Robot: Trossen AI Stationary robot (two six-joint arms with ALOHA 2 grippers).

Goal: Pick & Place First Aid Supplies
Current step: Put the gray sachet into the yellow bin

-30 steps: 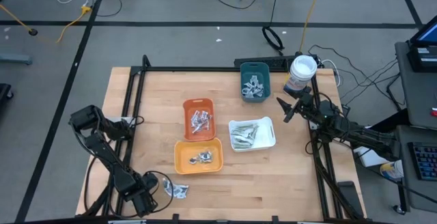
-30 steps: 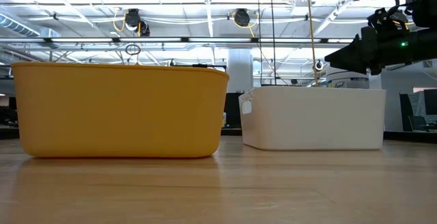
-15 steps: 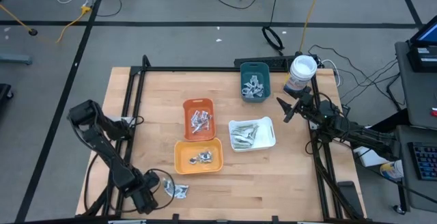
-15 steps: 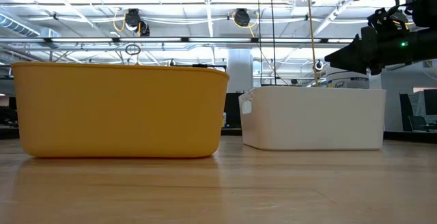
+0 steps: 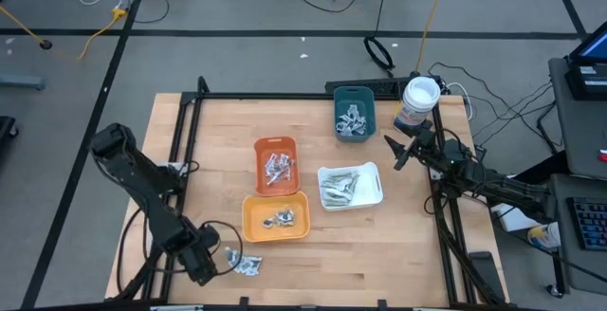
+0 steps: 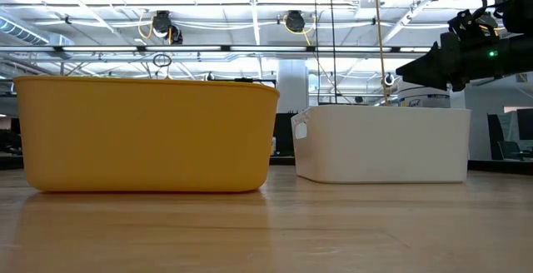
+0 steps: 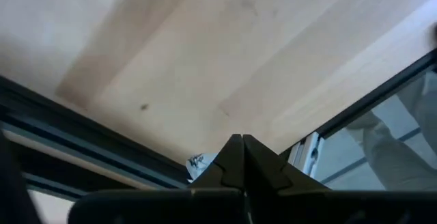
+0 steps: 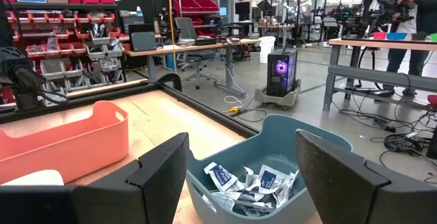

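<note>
The left gripper is hovering low at the table's near edge, its fingers pressed together on nothing, with loose sachets lying just beside its tips. Since a second ago that arm has been rising. Packets are already filling four trays; this cluster looks left. The right gripper is waiting wide open and empty to the right of the teal tray.

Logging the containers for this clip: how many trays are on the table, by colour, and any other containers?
Orange trays: 2, one behind the other
Teal trays: 1
White trays: 1
White tubs with a blue label: 1
Total: 5 containers
</note>
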